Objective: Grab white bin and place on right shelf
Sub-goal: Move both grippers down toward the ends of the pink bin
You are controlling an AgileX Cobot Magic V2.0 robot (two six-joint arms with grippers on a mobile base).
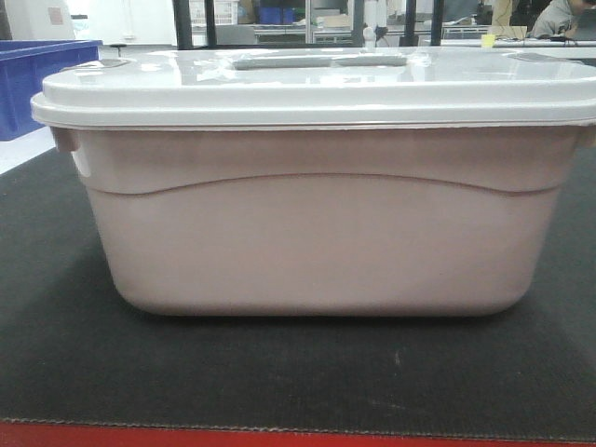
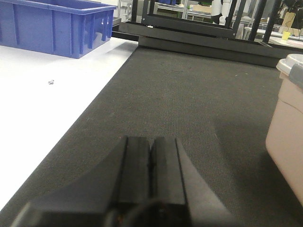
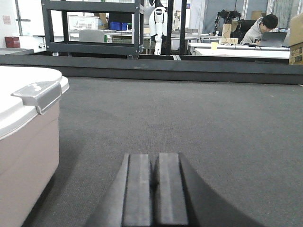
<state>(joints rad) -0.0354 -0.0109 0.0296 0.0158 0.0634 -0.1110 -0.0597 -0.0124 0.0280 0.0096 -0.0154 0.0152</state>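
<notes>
The white bin fills the front view: pinkish off-white body, light grey-white lid with a recessed grey handle, standing on the black table top. My left gripper is shut and empty, low over the mat to the left of the bin, whose end shows at that view's right edge. My right gripper is shut and empty, to the right of the bin; a grey lid latch faces it. The stainless steel right shelf is out of view.
A blue open crate stands on a white surface left of the mat, also seen in the front view. A black rack and a raised black edge lie behind. The table's red front edge is near.
</notes>
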